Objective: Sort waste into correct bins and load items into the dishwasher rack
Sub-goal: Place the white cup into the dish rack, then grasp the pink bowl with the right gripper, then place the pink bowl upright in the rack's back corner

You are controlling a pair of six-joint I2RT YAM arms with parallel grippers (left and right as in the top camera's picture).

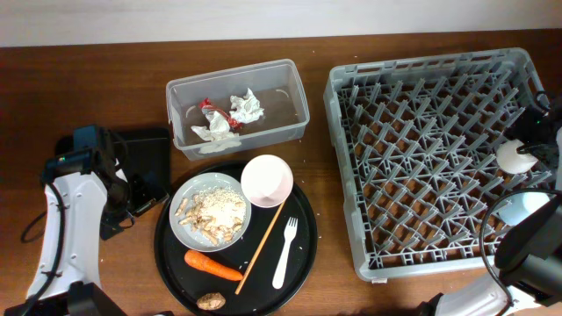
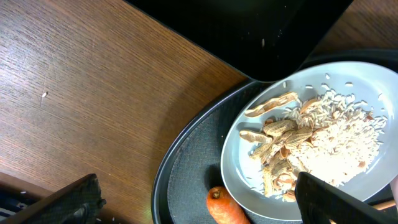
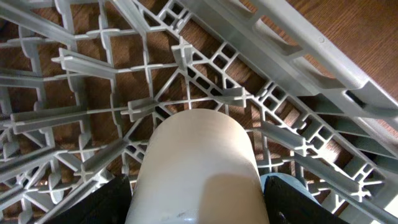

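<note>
The clear tub (image 1: 294, 92) holds white napkins (image 1: 244, 108) and a red wrapper (image 1: 207, 105). The shallow black tray (image 1: 149, 154) lies left of it, partly under my left arm. The plate-bowl (image 1: 191, 186) (image 2: 249, 180) holds beige scraps (image 1: 215, 212) (image 2: 323, 137). The pink bowl (image 1: 266, 180), stick (image 1: 263, 239), fork (image 1: 285, 254), carrot (image 1: 212, 264) (image 2: 225, 208) and brown lump (image 1: 209, 301) share the round tray. My left gripper (image 1: 139, 204) (image 2: 199, 202) is open over the bare table just left of the round tray. My right gripper (image 1: 529, 147) (image 3: 199, 208) is shut on the white cup (image 1: 512, 159) (image 3: 199, 162) over the dishwasher rack (image 1: 421, 149) (image 3: 112, 74).
The large round black tray (image 1: 303, 219) (image 2: 186, 168) sits at front centre. A light blue cup (image 1: 525, 211) (image 3: 278, 185) stands in the rack's right side, close beside the held white cup. Bare wood table (image 2: 81, 93) lies left of the round tray.
</note>
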